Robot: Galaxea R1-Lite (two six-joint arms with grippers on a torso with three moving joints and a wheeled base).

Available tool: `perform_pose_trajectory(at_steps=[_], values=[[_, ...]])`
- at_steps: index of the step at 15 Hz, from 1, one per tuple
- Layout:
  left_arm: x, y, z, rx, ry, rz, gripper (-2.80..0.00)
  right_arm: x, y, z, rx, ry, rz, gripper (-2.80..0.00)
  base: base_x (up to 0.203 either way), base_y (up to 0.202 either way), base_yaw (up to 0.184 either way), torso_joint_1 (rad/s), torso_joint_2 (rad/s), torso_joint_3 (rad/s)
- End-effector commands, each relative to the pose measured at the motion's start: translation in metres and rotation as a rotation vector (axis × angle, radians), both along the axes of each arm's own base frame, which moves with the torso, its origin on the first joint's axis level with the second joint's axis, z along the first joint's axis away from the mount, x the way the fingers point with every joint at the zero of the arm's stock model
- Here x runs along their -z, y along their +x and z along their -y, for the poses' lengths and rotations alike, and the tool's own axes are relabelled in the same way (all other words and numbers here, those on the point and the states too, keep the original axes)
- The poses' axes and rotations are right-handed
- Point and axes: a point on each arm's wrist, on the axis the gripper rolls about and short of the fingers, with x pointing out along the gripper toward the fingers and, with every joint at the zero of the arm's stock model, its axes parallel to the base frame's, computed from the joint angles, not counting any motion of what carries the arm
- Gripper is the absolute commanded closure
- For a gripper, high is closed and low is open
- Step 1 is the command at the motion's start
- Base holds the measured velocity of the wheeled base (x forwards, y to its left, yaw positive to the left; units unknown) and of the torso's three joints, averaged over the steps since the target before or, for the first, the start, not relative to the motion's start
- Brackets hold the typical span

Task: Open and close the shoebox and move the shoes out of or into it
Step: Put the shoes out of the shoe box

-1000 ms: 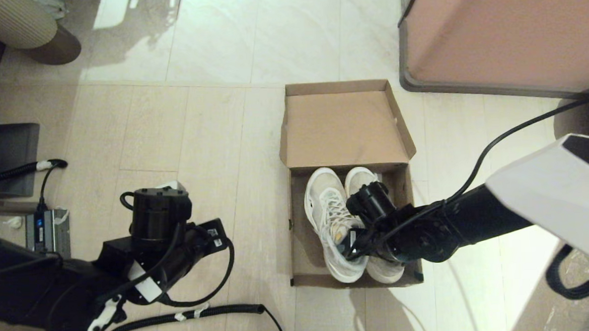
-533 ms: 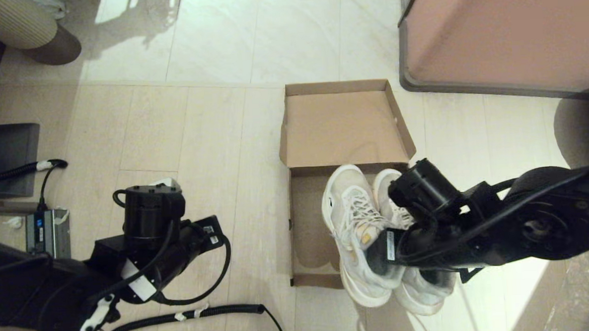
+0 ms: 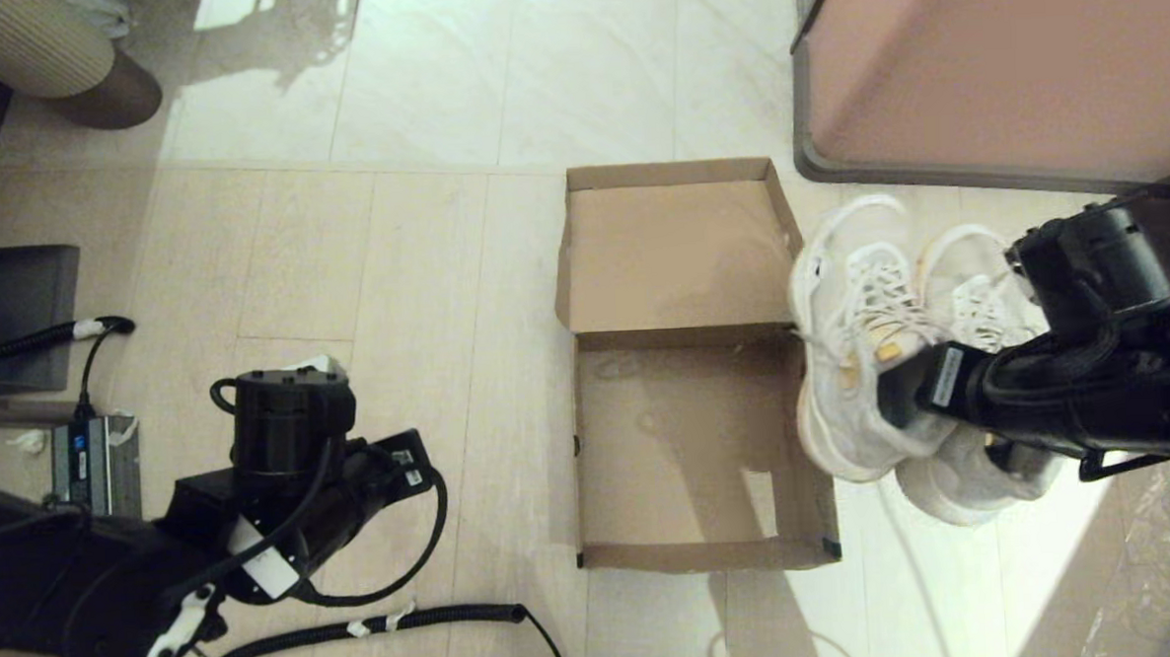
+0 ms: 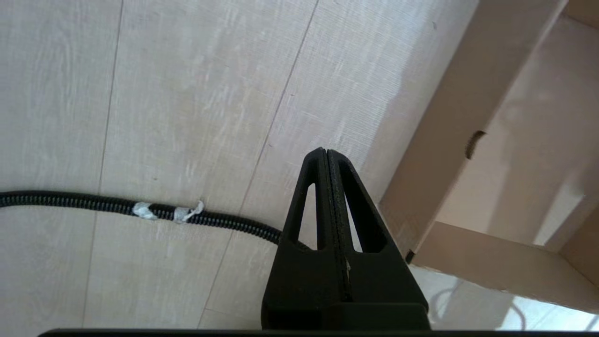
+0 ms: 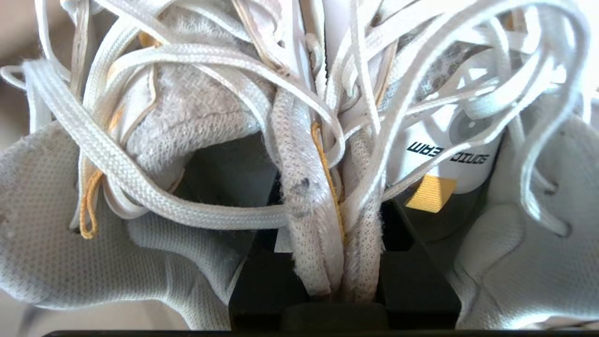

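Both white and light-grey lace-up sneakers [image 3: 883,375] are clamped together by their inner collars in the right tool [image 3: 899,394], permitting one carry beside the open brown cardboard shoebox [image 3: 699,556]; the left tool [image 4: 327,161] is parked shut over the floor.

The shoebox [image 3: 681,255] is matt brown cardboard, plain and smooth. The shoes [image 3: 873,355] are knitted mesh cloth with flat woven laces [image 5: 187,210], slightly fuzzy at the collars. At 12 o'clock the floor tiles [image 3: 495,66] are glossy; the wood-look planks [image 4: 154,93] are matt.
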Motion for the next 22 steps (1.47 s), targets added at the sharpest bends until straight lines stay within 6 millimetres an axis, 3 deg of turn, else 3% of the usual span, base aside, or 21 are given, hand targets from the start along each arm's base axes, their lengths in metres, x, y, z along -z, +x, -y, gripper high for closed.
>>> perform_pose_trajectory(at_steps=[1, 4, 9, 11, 17, 19, 22], values=[[0.001, 0.001, -0.002, -0.010, -0.001, -0.001, 0.00, -0.002, 0.011, 0.039, 0.146, -0.021, 0.027, 0.00, 0.000, 0.000, 0.000, 0.000, 0.00, 0.000], [0.002, 0.004, -0.001, -0.010, 0.005, -0.002, 0.00, 0.020, 0.042, 0.067, 0.233, -0.073, -0.015, 0.00, 0.000, 0.000, 0.000, 0.000, 0.00, 0.000], [0.003, 0.008, -0.010, -0.037, 0.004, -0.008, 0.00, 0.080, 0.123, 0.121, 0.264, -0.247, -0.014, 0.00, 0.000, 0.000, 0.000, 0.000, 0.00, 0.000], [0.005, 0.009, -0.012, -0.044, 0.007, -0.014, 0.00, 0.090, 0.164, 0.134, 0.256, -0.259, 0.071, 0.00, 0.000, 0.000, 0.000, 0.000, 0.00, 0.000], [0.007, 0.006, -0.015, -0.055, 0.014, -0.022, 0.00, 0.127, 0.268, 0.155, 0.264, -0.268, 0.336, 0.00, 0.000, 0.000, 0.000, 0.000, 0.00, 0.000], [0.006, 0.005, -0.016, -0.058, 0.014, -0.019, 0.00, 0.141, 0.288, 0.158, 0.270, -0.277, 0.392, 0.00, 0.000, 0.000, 0.000, 0.000, 0.00, 0.000], [0.006, 0.005, -0.019, -0.068, 0.016, -0.023, 0.00, 0.145, 0.300, 0.157, 0.268, -0.282, 0.421, 0.00, 0.000, 0.000, 0.000, 0.000, 0.00, 0.000]])
